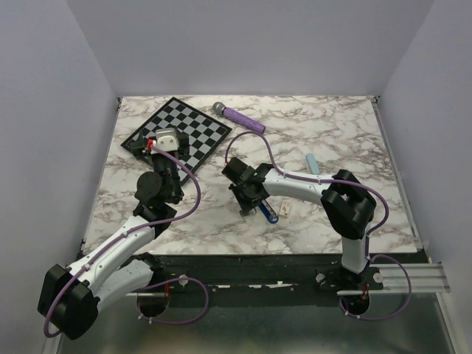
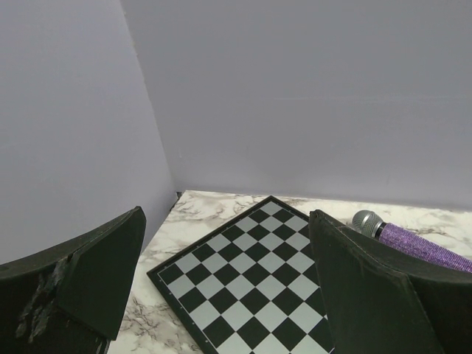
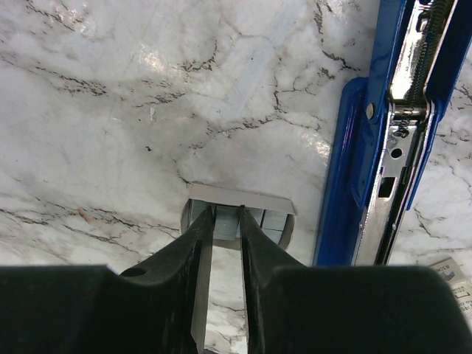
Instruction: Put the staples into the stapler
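The stapler (image 3: 346, 169) lies swung open on the marble table, its blue body and silver spring rail (image 3: 405, 110) at the right of the right wrist view; from above the stapler (image 1: 267, 212) is a dark blue sliver beside the right arm. A small white box (image 3: 240, 198) holds grey staples (image 3: 273, 220) in strips. My right gripper (image 3: 226, 217) reaches into that box, its narrow jaws pressed on either side of the middle strip. Over the chessboard my left gripper (image 2: 226, 214) hovers wide open, with nothing in it.
A black and white chessboard (image 1: 177, 131) lies at the back left. A purple microphone (image 1: 240, 116) rests to the right of it. A pale blue bar (image 1: 313, 164) lies behind the right arm. A small printed card (image 1: 285, 209) sits by the stapler.
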